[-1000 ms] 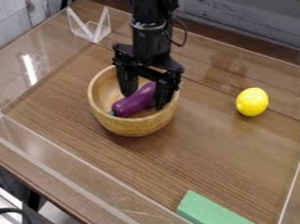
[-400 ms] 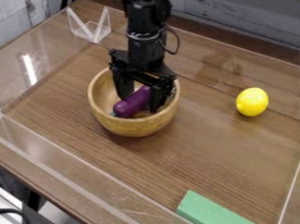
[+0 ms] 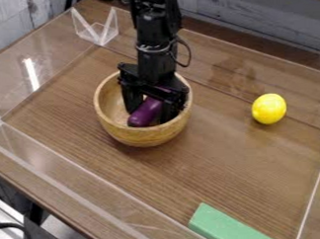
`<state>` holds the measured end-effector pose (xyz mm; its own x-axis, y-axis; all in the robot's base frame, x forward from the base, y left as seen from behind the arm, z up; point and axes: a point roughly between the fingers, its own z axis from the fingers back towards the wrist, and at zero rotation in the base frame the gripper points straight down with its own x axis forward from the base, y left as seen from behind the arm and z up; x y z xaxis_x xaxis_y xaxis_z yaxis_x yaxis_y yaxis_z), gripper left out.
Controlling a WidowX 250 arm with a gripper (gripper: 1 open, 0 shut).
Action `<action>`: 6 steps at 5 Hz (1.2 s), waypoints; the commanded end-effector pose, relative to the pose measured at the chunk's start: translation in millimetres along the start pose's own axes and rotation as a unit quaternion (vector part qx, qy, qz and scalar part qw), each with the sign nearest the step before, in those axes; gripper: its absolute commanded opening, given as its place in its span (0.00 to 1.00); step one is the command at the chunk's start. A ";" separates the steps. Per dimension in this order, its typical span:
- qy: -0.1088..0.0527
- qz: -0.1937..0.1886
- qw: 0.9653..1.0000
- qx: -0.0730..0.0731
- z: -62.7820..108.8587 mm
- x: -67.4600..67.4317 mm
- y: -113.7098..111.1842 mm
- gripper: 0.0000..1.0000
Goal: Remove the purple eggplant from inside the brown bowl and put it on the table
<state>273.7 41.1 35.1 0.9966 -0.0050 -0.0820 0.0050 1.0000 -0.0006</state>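
Purple eggplant [image 3: 147,112] inside brown bowl [image 3: 129,133], between wide-open fingers of black gripper [image 3: 152,104], apparently ungripped. Likely grasping step; next, judging from this, close firmly, then lift over rim to table [image 3: 91,163].

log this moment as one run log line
gripper: open, down in bowl around eggplant | eggplant: in bowl | lemon: on table
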 end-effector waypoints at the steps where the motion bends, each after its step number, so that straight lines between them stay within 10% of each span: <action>1: -0.018 0.005 1.000 0.002 7.9 3.7 1.9 0.00; 6: -0.051 0.031 0.998 -0.021 21.5 19.3 7.5 0.00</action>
<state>285.0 43.8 41.9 0.9980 0.0520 -0.0366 -0.0537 0.9974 -0.0482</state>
